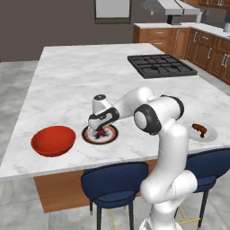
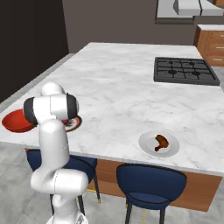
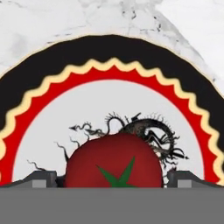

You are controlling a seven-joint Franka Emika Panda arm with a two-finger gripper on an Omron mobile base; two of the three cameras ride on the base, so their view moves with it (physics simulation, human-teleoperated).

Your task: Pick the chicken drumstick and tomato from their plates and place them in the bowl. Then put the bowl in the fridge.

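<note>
The gripper [image 3: 112, 177] hangs low over the dark-rimmed plate [image 3: 109, 52], jaws spread wide, one dark fingertip [image 3: 41, 177] on each side of the tomato [image 3: 114, 159], which sits between them, stem up, not yet pinched. Its lower half is cut off in the hand view, so contact cannot be told. Just left lies the red bowl [image 1: 53, 140]. Well apart to the right, the chicken drumstick [image 2: 161, 141] rests on the pale plate [image 2: 146, 146].

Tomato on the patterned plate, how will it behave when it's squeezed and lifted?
The tomato looks round and smooth, so it may roll or slip from the fingertips flanking it. The plate looks flat, so a nudge could roll it off.
</note>
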